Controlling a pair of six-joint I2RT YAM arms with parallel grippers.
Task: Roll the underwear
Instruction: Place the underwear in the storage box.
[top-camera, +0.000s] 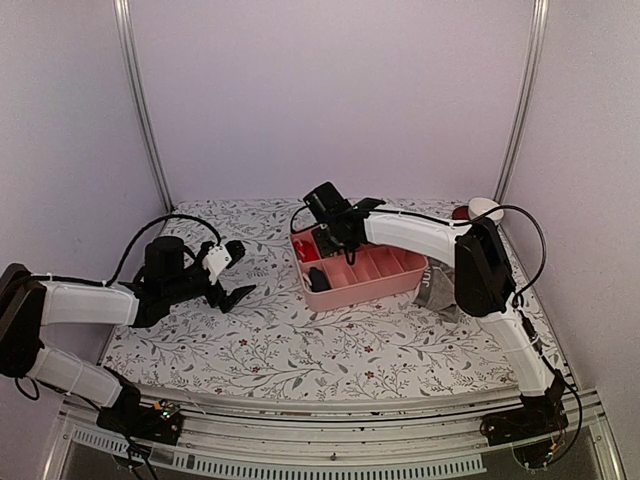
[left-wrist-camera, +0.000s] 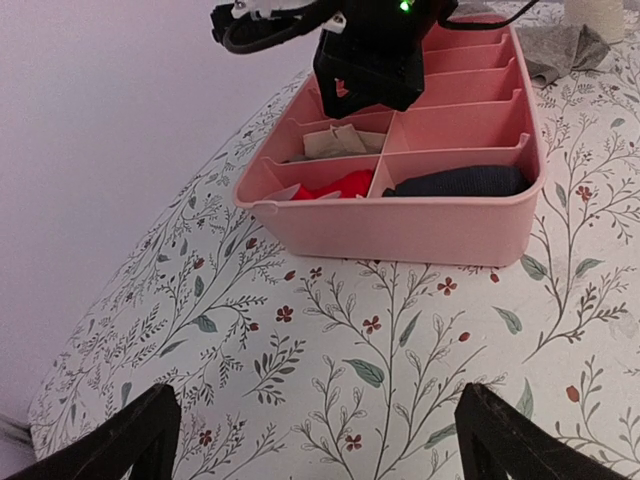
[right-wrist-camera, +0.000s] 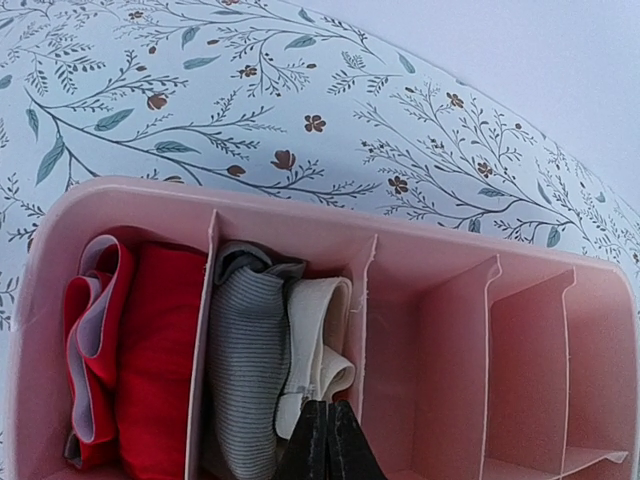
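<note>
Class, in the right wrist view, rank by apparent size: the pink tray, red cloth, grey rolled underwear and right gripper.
1. pink tray, though cropped
2. red cloth
3. grey rolled underwear
4. right gripper, tips only

Seen from above, the tray sat on the worktop a little right of centre. The rolled underwear lay in the second compartment from the tray's 9 o'clock end. A folded garment filled the end compartment beside it. Another garment lay in the tray's 8 o'clock corner, across the long divider. The right gripper hung over the tray's 10 o'clock corner, directly above the rolled underwear. The loose underwear lay on the worktop just beside the tray at 4 o'clock. The left gripper sat well apart from the tray at 9 o'clock. A round object rested at the tray's 2 o'clock.
</note>
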